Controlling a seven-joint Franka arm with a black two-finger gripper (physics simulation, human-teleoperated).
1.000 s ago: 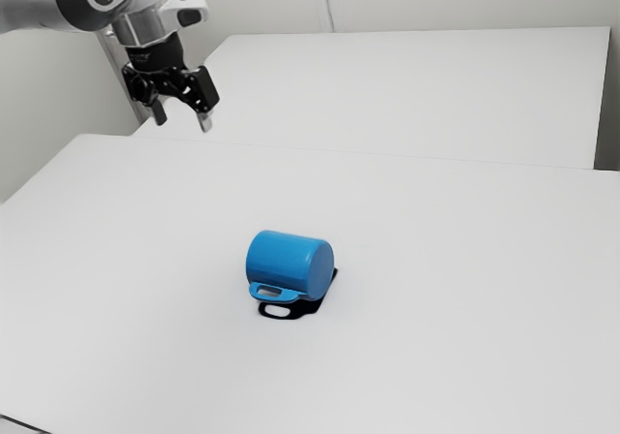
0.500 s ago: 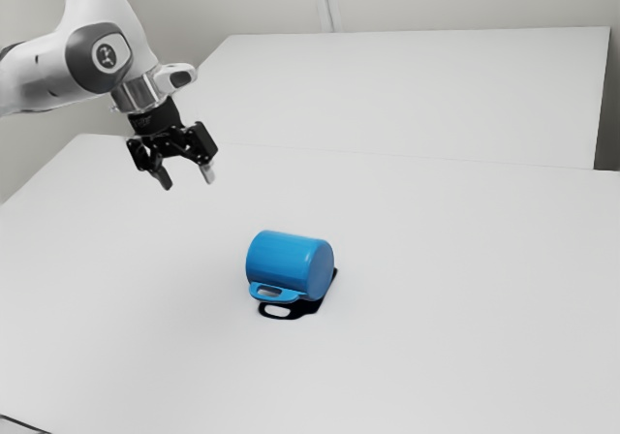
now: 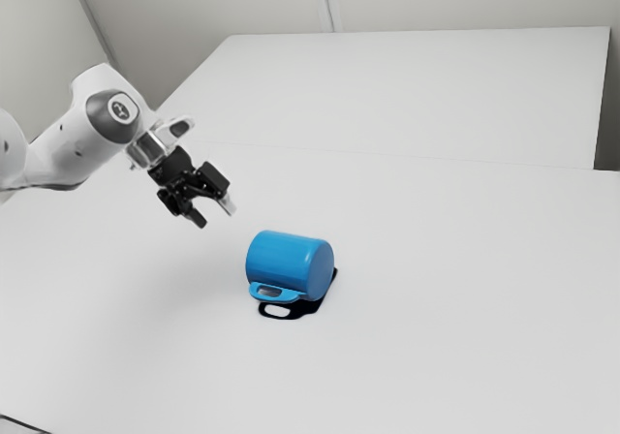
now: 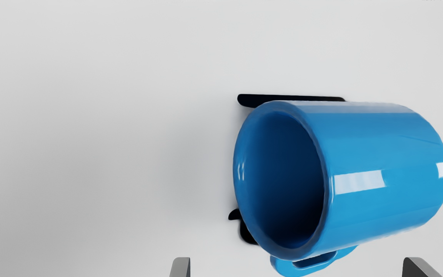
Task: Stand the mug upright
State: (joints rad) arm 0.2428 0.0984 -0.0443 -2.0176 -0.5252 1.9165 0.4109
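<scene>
The shiny blue mug (image 3: 287,261) lay tipped over on its side on the white table, its round mouth open.

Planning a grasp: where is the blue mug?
The mug lies on its side on the table, toward the exterior view's right from the hand.

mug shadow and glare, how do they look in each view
Exterior view: a hard black shadow on the table beside the mug, with a loop shaped like the handle; wrist view: crisp white highlights on the mug's side, its inside deepening to near black, and soft grey shading on the table.
</scene>
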